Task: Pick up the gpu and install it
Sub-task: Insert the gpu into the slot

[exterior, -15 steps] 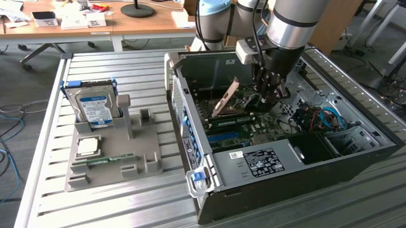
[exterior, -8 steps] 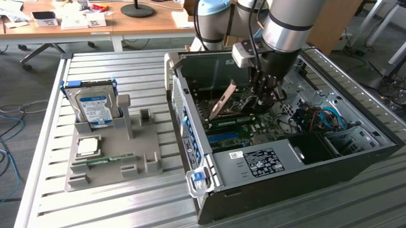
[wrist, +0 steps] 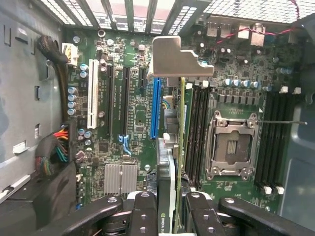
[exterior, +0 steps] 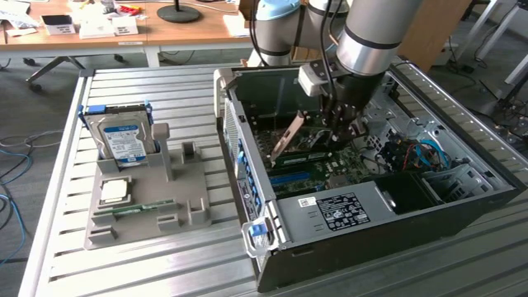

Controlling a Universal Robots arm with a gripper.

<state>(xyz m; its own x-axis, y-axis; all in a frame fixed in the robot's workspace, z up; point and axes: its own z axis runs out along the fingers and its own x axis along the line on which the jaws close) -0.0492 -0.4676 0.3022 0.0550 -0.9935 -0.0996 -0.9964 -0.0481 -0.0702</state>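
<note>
Slatted metal table (exterior: 148, 272): grey parts holder (exterior: 140, 232), open PC case (exterior: 387, 244).

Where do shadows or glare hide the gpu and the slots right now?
Exterior view: even daylight; the arm shades the case interior, and the gpu in the gripper is dark but for its bracket. Wrist view: motherboard evenly lit, no glare; only the cables sit in shadow.
</note>
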